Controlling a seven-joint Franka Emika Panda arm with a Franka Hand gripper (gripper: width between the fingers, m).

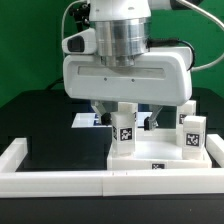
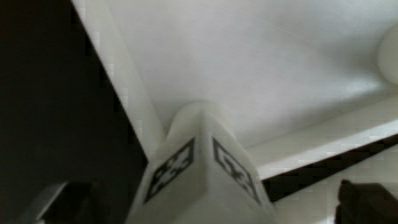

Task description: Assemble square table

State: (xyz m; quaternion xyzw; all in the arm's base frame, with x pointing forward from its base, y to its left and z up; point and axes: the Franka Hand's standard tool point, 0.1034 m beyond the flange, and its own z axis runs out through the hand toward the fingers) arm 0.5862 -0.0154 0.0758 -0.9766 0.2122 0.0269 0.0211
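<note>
Robotics lab bench: black table point(image 1: 40, 125), tagged marker board point(image 1: 88, 119), green backdrop point(image 1: 25, 45).

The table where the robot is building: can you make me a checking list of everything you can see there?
Surface: dark table top, edged by a low white border wall.
Job's things: white square slab lies flat; one tagged leg stands on it between the fingers; more tagged legs stand at the exterior view's right.
Clutter: marker board lies behind the arm.
Grippers: gripper open, fingers either side of the leg, not closed on it.
Cables: black cable beside the arm's top.
Surroundings: green backdrop.
</note>
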